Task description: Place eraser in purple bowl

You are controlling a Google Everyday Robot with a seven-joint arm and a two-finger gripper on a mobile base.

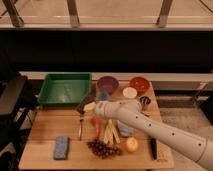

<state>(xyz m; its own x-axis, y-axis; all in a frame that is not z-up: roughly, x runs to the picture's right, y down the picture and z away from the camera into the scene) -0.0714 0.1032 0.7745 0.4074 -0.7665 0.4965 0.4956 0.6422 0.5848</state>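
Well right of hand [84,106], eraser [153,148].

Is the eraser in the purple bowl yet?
No. The eraser lies on the table's right front edge; the purple bowl sits at the back, gripper near the green tray.

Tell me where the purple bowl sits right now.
The purple bowl sits at the table's back edge, between the green tray and red bowl, beyond the end effector.
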